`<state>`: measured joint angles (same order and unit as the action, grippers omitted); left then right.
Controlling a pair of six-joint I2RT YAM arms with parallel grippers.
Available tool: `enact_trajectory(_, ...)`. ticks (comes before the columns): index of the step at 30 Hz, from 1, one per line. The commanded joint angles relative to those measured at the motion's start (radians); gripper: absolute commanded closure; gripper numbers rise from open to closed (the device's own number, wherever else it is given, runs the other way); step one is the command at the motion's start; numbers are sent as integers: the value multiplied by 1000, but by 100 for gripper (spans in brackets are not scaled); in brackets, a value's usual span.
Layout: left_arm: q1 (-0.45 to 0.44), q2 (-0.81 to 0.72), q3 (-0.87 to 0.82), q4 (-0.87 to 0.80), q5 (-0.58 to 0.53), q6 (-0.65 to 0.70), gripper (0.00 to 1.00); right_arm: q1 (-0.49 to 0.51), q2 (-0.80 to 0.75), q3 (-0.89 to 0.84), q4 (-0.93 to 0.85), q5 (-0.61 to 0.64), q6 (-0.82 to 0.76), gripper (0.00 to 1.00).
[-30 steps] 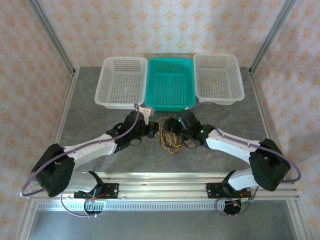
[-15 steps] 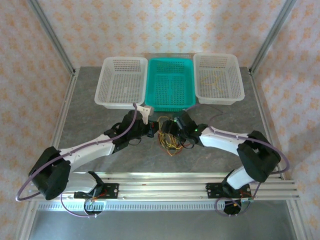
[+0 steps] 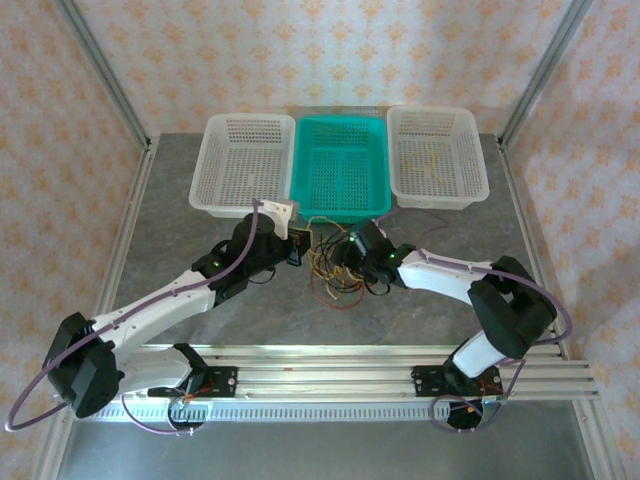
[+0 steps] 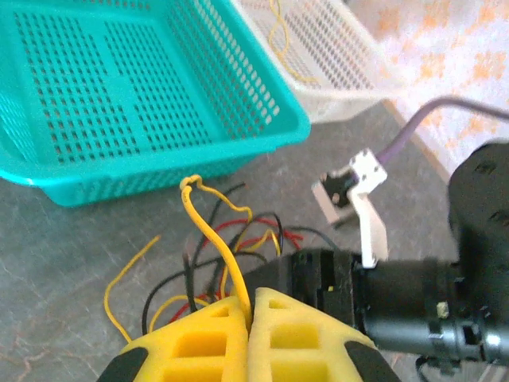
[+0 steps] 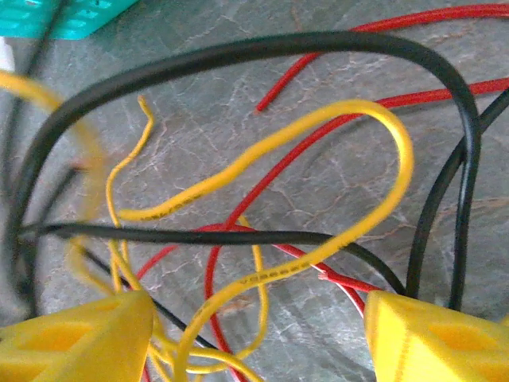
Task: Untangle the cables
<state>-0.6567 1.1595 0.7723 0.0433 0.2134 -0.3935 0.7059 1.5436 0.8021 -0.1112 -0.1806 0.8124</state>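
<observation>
— How many baskets?
— Three: a white basket (image 3: 220, 205), a teal basket (image 3: 340, 213), a second white basket (image 3: 440, 200).
— Arms?
— Two: left arm (image 3: 165, 300), right arm (image 3: 445, 272).
— Cables?
— One tangle of red, yellow and black cables (image 3: 330, 277), too knotted to count, plus one separate yellow cable (image 3: 430, 165).

bright even light; wrist views blur up close.

Counter (image 3: 180, 230): grey, stone-patterned surface. Three perforated plastic baskets stand upright in a row along its far edge, close side by side: left white basket (image 3: 245, 170), teal basket (image 3: 338, 175) in the middle, right white basket (image 3: 465, 150). The teal basket reaches slightly nearer than the two white ones. An aluminium rail (image 3: 330, 365) runs along the near edge. Metal frame posts (image 3: 100, 70) rise at the far corners. The walls (image 3: 320, 50) carry an orange floral pattern.
</observation>
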Motion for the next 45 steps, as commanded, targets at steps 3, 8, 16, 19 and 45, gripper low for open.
enact_trajectory(3,12,-55,63,-32,-49,28,100,-3,-24,-32,-38,53,10,30)
enact_trajectory(8,12,-67,81,-38,-23,46,100,-3,-84,-65,-4,60,-23,31)
enact_trajectory(16,12,-66,57,-1,-11,73,100,-3,-350,-119,-2,117,-225,30)
enact_trajectory(19,13,-70,25,42,-37,55,100,-6,-429,-118,-43,217,-269,28)
enact_trajectory(45,90,-28,-179,428,186,-145,100,-322,-302,-27,159,-421,-507,50)
